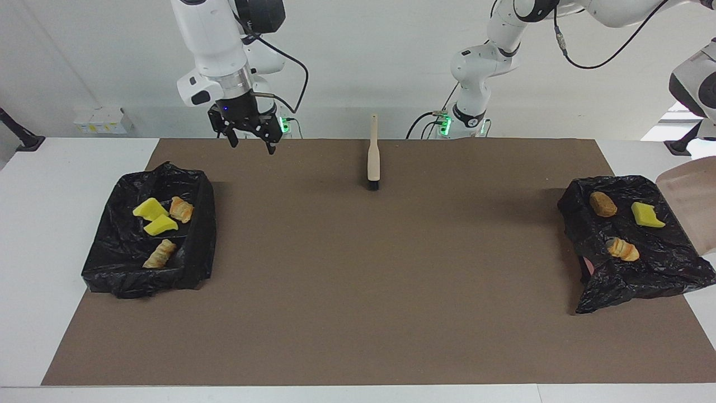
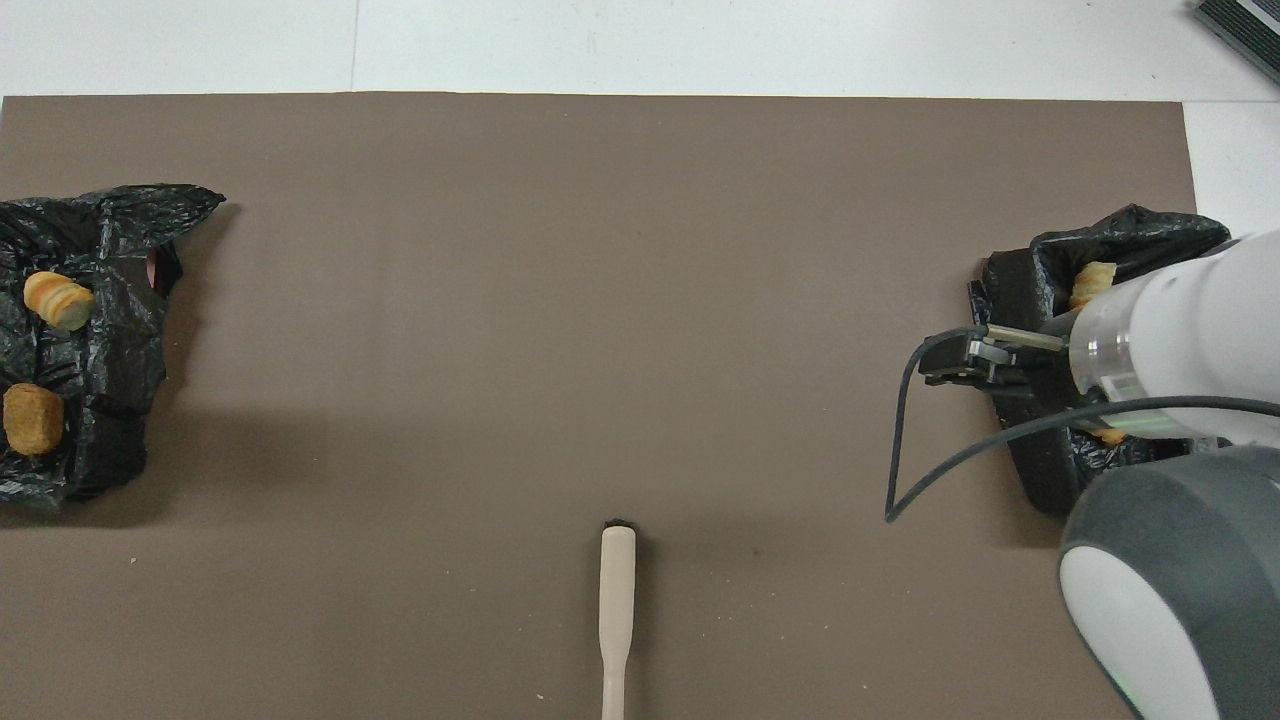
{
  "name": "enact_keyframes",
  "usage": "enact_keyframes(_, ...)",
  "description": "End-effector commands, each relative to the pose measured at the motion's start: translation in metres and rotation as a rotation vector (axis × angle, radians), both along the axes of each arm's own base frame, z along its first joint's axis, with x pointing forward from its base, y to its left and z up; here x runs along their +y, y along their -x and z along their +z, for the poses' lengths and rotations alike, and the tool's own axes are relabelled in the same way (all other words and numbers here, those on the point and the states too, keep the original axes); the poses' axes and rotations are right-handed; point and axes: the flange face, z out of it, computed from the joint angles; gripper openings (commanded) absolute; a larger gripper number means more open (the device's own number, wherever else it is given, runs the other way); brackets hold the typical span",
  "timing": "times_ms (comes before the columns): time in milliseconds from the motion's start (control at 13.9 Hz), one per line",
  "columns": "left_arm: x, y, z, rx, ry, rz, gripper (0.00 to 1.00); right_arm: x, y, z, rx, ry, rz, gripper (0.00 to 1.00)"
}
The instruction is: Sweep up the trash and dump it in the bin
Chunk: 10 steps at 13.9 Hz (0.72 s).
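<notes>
While hanging with fingers spread wide and nothing between them, got the right gripper [image 1: 249,133] up over the brown mat [image 1: 358,291], about midway out from the robots, toward the right arm's end of the table. Sitting on the mat close by, about as far from the robots: right-end bin [image 1: 201,240], lined with a black bag, with four bits of trash [image 1: 161,225] inside, two yellow spongy chunks and two bready brown lumps, all bunched near each other. Lying flat around mid-mat, near the robots' edge: brush [image 1: 373,154], handle toward the robots, bristles pointing away, well apart from the right gripper and touching nothing but the mat. Way over at the left arm's end: left-end bin [image 1: 615,285], also bagged in black, holding three more bits of trash, one brown lump, one yellow chunk and one stripy orange piece, spread apart from each other. Tipped up in the air over that bin: beige dustpan [image 1: 691,196], cut off by the frame edge. Can't actually see the left gripper, off the edge of both views; closed, but no telling on what.
</notes>
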Motion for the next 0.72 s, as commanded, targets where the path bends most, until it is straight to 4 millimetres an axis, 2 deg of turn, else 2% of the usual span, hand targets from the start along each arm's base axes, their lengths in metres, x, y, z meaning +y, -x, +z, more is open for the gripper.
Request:
enact_keyframes(0, -0.027, 0.005, -0.001, 0.001, 0.012, 0.044, 0.00, -0.008, -0.008, 0.021, -0.014, 0.082, 0.068, 1.00)
enact_keyframes(215, -0.041, 0.012, -0.017, -0.003, 0.218, 0.130, 0.00, -0.022, -0.011, 0.042, -0.032, 0.082, 0.052, 1.00)
enact_keyframes(359, -0.068, 0.013, -0.025, 0.019, 0.284, 0.139, 0.00, -0.024, -0.007, 0.042, -0.001, 0.093, 0.058, 1.00)
enact_keyframes(431, -0.075, 0.016, -0.031, 0.010, 0.349, 0.163, 0.00, -0.027, -0.005, 0.046, 0.009, 0.095, 0.057, 1.00)
enact_keyframes(502, -0.084, 0.018, -0.034, -0.012, 0.396, 0.182, 0.00, -0.028, -0.007, 0.056, -0.010, 0.087, 0.055, 1.00)
enact_keyframes(646, -0.110, 0.024, -0.046, -0.055, 0.463, 0.228, 0.00, -0.042, -0.017, 0.056, 0.015, 0.076, 0.032, 1.00)
